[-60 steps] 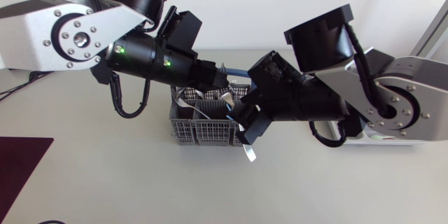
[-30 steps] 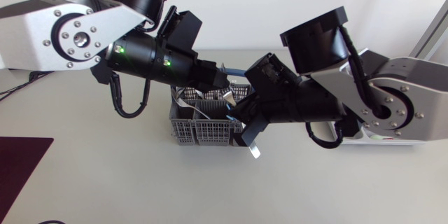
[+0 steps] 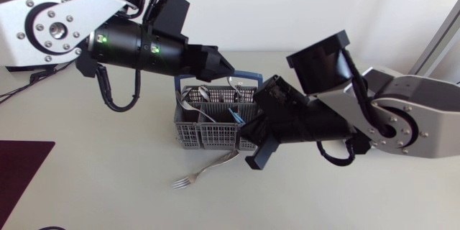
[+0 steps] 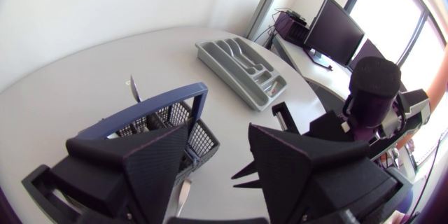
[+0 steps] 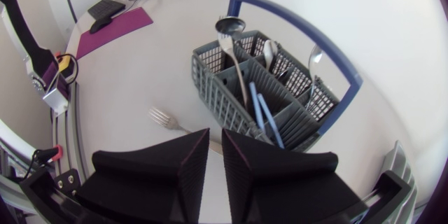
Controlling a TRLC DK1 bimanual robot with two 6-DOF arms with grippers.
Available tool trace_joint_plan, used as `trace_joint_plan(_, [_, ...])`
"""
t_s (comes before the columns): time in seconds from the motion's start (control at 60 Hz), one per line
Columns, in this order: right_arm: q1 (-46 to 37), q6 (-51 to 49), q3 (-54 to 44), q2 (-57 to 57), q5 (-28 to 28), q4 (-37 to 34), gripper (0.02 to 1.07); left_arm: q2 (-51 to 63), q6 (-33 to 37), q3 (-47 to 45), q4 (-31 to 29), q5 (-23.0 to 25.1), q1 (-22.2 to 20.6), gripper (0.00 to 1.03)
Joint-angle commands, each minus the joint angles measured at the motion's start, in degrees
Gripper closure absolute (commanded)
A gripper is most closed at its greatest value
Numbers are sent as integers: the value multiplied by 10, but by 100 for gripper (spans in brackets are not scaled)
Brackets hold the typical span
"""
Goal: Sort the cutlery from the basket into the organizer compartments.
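Note:
The grey cutlery basket with a blue handle stands mid-table. It holds a blue-handled piece and several silver ones. My right gripper is at the basket's front right corner, nearly shut and empty. A silver fork lies on the table in front of the basket with its tines away from the gripper. The right wrist view shows the fork ahead of the right gripper, beside the basket. My left gripper hangs open and empty above the basket's back edge. The left wrist view shows the left gripper and the grey organizer beyond the basket.
A dark purple mat lies at the table's left edge. Bare tabletop stretches in front of the basket and around the fork. The right arm's links hide the table to the right of the basket.
The left gripper opened and drew up and back to the left, away from the right gripper. The right gripper closed, and the fork now lies on the table.

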Motion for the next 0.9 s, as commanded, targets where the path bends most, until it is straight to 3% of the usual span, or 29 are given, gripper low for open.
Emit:
trace_joint_plan(0.0, [-18, -33, -38, -17, -16, -10, 84, -25, -2, -19, -12, 1, 25, 45])
trace_joint_plan(0.133, [-19, -62, -58, -17, -16, -9, 69, -47, 27, -46, -25, 1, 69, 45])
trace_joint_plan(0.483, [56, -170, -50, 76, -2, 18, 30, -117, 108, -155, -43, -3, 131, 42])
trace_joint_plan(0.6, [82, -225, -28, 124, 19, 21, 25, -148, 142, -205, -39, -11, 160, 38])
trace_joint_plan(0.883, [140, -330, 84, 263, 70, -17, 25, -207, 193, -302, 15, -26, 221, 37])
